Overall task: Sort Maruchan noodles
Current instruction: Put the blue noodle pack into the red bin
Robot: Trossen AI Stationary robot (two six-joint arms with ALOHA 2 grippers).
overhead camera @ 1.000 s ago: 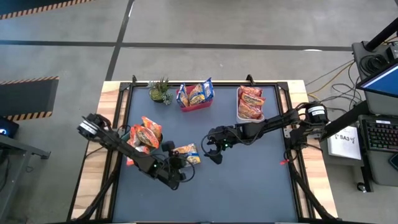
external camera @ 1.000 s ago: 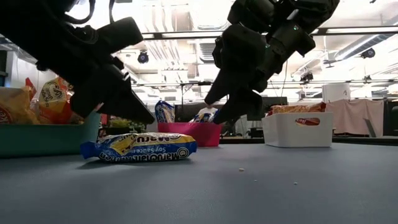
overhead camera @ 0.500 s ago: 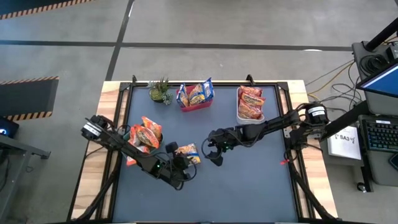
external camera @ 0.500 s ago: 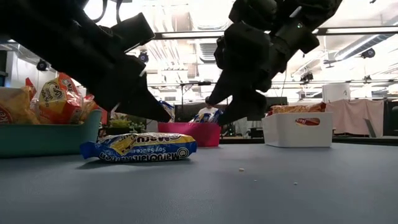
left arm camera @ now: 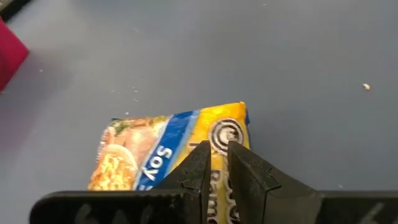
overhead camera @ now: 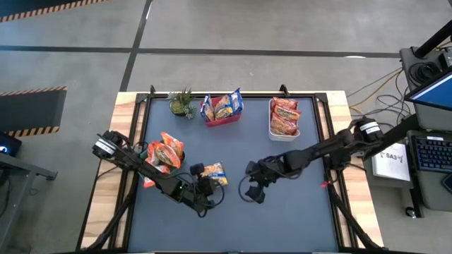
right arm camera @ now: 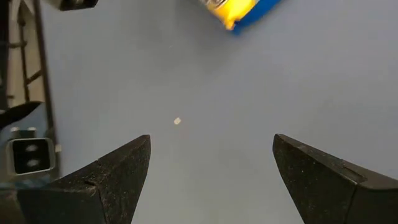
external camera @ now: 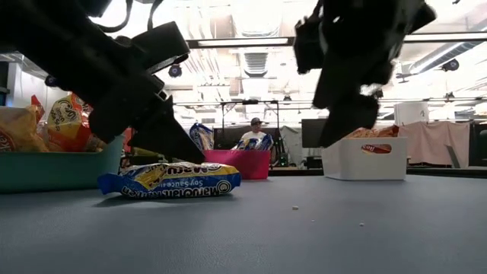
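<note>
On the left of the dark table (overhead camera: 282, 219), a teal bin (external camera: 53, 169) holds orange packets (overhead camera: 164, 152). The left arm reaches over that bin, which sits just behind it. The left gripper (overhead camera: 205, 189) hangs low over a lone yellow-and-blue packet (overhead camera: 212, 173) lying flat on the mat; its fingers (left arm camera: 205, 168) are nearly pressed together, a thin gap between them, right at the packet's end and grasping nothing. The wrapper reads "Soy" in the left wrist view and "Soy Sauce" upside down in the low view.

At the back edge stand a small green plant (overhead camera: 181, 103), a pink bin (overhead camera: 221, 117) with more yellow-and-blue packets (overhead camera: 223, 106), and a white bin (overhead camera: 271, 128) with red packets (overhead camera: 284, 116).

Right of the lone packet, well apart from it, the right gripper (overhead camera: 253, 192) hovers above bare mat, fingers (right arm camera: 112, 180) spread wide and empty. A crumb (right arm camera: 177, 121) lies on the mat. A person (external camera: 256, 131) stands in the room behind.
</note>
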